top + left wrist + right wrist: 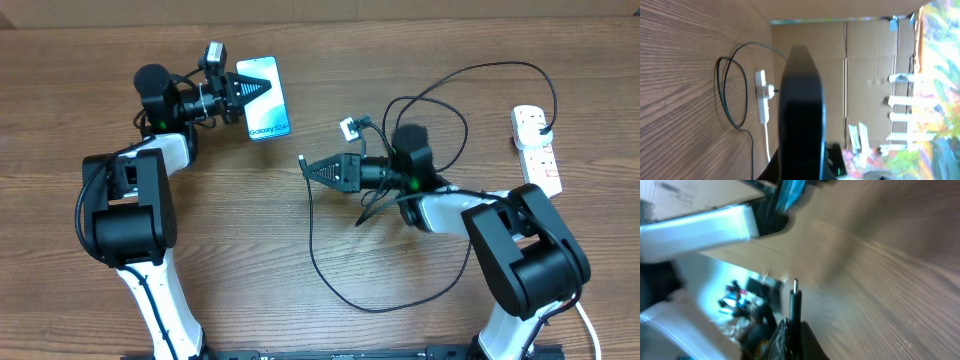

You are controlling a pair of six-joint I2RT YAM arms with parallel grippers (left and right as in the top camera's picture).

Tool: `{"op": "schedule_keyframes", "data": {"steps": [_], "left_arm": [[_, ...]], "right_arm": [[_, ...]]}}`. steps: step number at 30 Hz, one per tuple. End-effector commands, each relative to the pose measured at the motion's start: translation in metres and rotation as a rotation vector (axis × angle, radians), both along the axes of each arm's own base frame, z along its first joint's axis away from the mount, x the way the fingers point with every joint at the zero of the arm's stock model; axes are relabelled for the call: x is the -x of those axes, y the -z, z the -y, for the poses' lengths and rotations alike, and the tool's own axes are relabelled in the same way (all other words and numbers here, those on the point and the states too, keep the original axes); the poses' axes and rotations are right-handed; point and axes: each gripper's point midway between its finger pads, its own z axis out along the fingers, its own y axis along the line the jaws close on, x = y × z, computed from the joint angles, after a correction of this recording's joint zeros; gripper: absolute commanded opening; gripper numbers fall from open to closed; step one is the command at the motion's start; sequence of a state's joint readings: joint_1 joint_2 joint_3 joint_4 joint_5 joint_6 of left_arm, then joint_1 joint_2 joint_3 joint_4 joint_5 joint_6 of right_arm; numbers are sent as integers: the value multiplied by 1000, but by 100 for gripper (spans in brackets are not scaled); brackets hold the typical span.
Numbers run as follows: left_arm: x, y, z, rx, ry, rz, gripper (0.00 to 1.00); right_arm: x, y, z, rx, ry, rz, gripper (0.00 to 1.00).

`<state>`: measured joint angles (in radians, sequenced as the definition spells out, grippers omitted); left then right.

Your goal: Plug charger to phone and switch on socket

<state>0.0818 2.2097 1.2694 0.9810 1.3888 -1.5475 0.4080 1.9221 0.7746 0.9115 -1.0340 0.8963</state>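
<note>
Wood table, with a cardboard wall along the far edge. The main clutter is the charger. Its cable drops from the right gripper toward the near edge and sweeps a wide loop over the wood. It then climbs past the right arm, tangling around that arm's wrist, and arcs across the far side to its plug. The plug is seated in the socket. The socket lies at the table's far right, just beside the right arm and well apart from both grippers. In the left wrist view its white cord trails off its end. The right gripper is clenched on the cable's free end, and the connector tip pokes out past the fingers, pointing toward the far edge. The left gripper is clamped on the phone, with the lit blue screen facing up. A dark slab fills mid-frame in the left wrist view and hides much of the table there; it's probably the phone edge-on. In the overhead view the phone sits up and to the left of the connector tip, well apart, with only bare wood between them. The blurred right wrist view has the phone high in frame beyond the tip, next to the left arm.
</note>
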Motion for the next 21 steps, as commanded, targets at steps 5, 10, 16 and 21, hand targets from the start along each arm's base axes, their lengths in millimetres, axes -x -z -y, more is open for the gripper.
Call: {"op": "schedule_keyframes", "data": {"steps": [5,10,16,21], "left_arm": [[-14,-14,38,29,-72,-28,4],[-13,-14,54,31,-67,-28,5],[-7,-14,56,28,-35,-28,5],[1,-13,58,23,16,-28,5]], "right_arm": [[13,-5,4,-65,13,-233,4],[7,-2,5,-59,49,-247,4],[0,-3,6,-69,93,-275,4],[-2,-6,7,-78,101,-264,4]]}}
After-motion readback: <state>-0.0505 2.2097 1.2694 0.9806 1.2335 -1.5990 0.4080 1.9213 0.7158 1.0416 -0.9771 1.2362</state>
